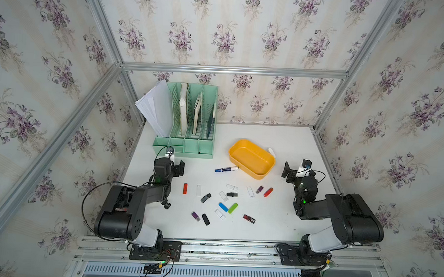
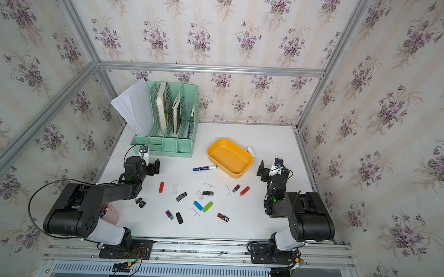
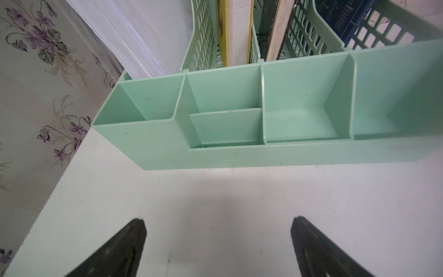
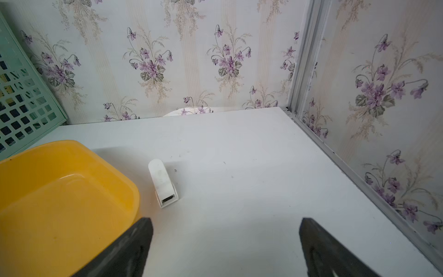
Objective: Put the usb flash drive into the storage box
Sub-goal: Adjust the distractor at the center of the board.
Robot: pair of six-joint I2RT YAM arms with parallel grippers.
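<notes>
**drives loose on the table, both claws spread wide**

nearest the front rail, on the white table (image 1: pixel 276 225): a purple flash drive (image 1: pixel 195 216) just beside a black flash drive (image 1: pixel 205 219), then a white flash drive (image 1: pixel 220 214), then a dark red flash drive (image 1: pixel 249 218) farther right

a little farther in: a blue flash drive (image 1: pixel 223 207) and a green flash drive (image 1: pixel 233 208) angled into a v, near ends close together, touching or not cannot tell; a black swivel drive (image 1: pixel 205 198) to the left of them

next row back, left to right: a red flash drive (image 1: pixel 185 188), a clear flash drive (image 1: pixel 199 190), a second white drive (image 1: pixel 223 196) beside a small black drive (image 1: pixel 231 194), a white capsule-shaped drive (image 1: pixel 232 187) just behind those, a third white drive (image 1: pixel 250 192), a small purple drive (image 1: pixel 259 189), a rounded red drive (image 1: pixel 268 192)

beyond that row, a blue-and-white marker (image 1: pixel 226 169) lying flat, white end right at the left wall of the storage box (image 1: pixel 249 160)

left gripper (image 3: pixel 219 221): jaws wide apart, clamped on nothing, hovering over bare table just in front of the mint-green organizer (image 3: pixel 239 156)

right gripper (image 4: pixel 225 220): jaws wide apart too, gripping nothing, just right of the storage box

storage box: yellow-orange, sitting right of centre, bare floor showing, every drive in view lying outside it

just beyond the box's far right corner, one more white flash drive (image 4: pixel 163 183) flat on the table, connector end toward the right gripper

farthest back: the organizer against the wall, books (image 1: pixel 183 108) upright in the slots, loose papers (image 1: pixel 154 107) leaning at the left end
</notes>
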